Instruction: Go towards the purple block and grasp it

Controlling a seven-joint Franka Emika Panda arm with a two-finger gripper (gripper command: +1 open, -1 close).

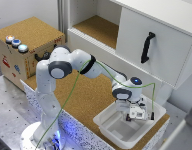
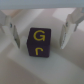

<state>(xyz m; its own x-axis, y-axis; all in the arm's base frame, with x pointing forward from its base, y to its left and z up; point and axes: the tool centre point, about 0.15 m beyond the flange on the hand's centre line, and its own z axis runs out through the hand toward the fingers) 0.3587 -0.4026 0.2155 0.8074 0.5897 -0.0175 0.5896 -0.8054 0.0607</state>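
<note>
In the wrist view the purple block (image 2: pixel 42 43) is a dark cube with yellow letters on its faces. It rests on the pale floor of a white bin (image 1: pixel 104 121). My gripper (image 2: pixel 40 39) is open, with one finger (image 2: pixel 12 31) on each side of the block and a small gap to each. In the exterior view the gripper (image 1: pixel 138 118) hangs down into the bin at the cork table's near right corner. The block shows just below the hand in that view.
The bin's walls surround the gripper closely. A white cabinet with a black handle (image 1: pixel 147 47) stands behind the bin. A cork-topped box (image 1: pixel 27 47) carrying round buttons sits at the exterior view's left. The cork tabletop (image 1: pixel 86 97) stretches between them.
</note>
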